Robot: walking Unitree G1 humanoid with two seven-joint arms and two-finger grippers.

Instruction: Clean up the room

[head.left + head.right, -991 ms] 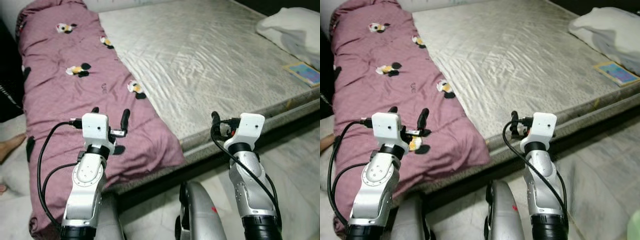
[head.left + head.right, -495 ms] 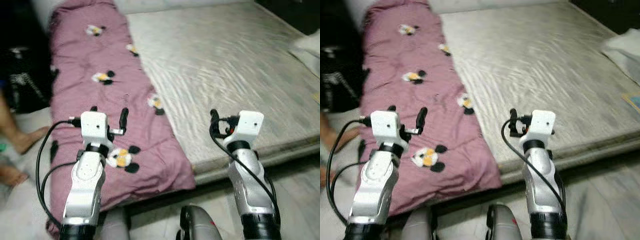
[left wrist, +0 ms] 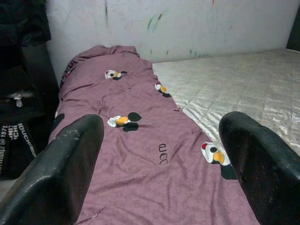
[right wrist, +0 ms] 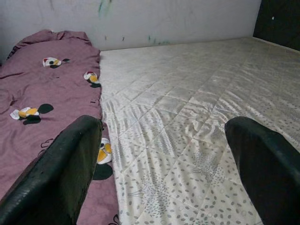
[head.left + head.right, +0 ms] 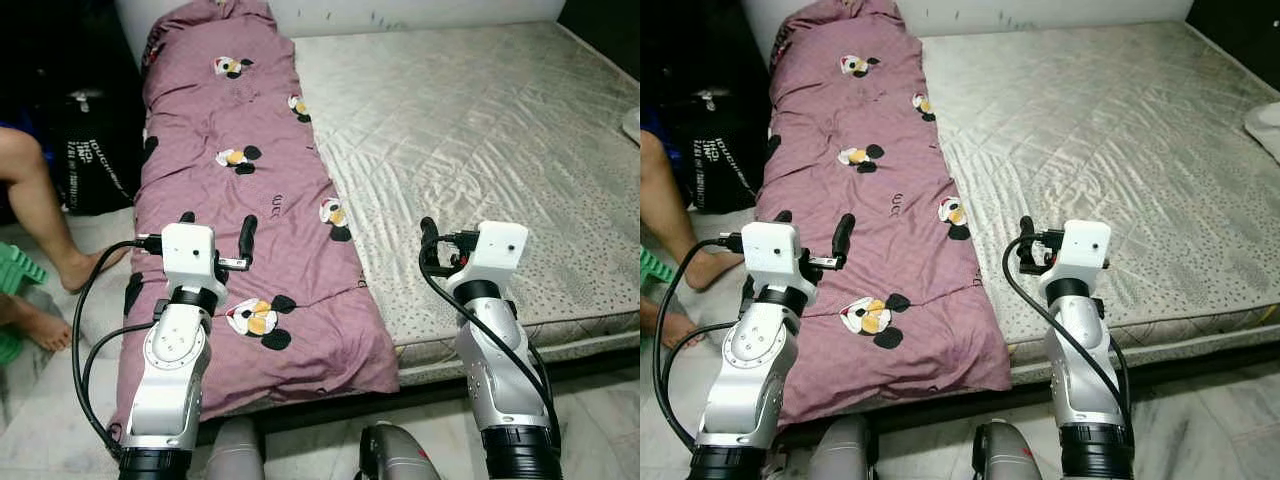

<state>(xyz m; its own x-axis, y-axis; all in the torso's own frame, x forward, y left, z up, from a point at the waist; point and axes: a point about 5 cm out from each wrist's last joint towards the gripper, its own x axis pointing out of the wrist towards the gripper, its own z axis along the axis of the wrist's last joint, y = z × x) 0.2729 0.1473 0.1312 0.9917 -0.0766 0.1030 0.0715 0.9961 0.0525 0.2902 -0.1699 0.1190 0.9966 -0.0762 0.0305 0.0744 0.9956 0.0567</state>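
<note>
Floor (image 5: 60,400): pale tile, running along the near edge of the bed and up its left side.
Left gripper (image 5: 217,229): raised over the near end of the quilt, not touching it. Its two black fingers (image 3: 61,173) stand wide apart with nothing between them.
Right gripper (image 4: 159,159): raised over the bed's near edge, just right of the quilt. In the right wrist view the fingers (image 4: 56,173) are spread wide and hold nothing.
Quilt (image 5: 250,200): mauve, printed with cartoon mouse heads. It lies in one long rumpled strip along the bed's left edge, from the near left corner, where it droops over the edge towards the floor, to the far left corner against the wall.
Bed (image 5: 480,150): a bare mattress in a pale quilted, patterned cover, uncovered to the right of the quilt.
Pillow (image 5: 1268,125): a sliver of something white at the bed's right edge, too cropped to be certain.
Person (image 5: 35,215): bare legs and feet on the floor, left of the bed's near left corner.
Green thing (image 5: 15,275): plastic, by the person's feet at the frame's left edge; what it is cannot be told.
Bag (image 5: 95,150): black with white lettering, on the floor against the bed's left side, beyond the legs.
Wall (image 3: 187,23): white with faint coloured marks, behind the far edge of the bed.
</note>
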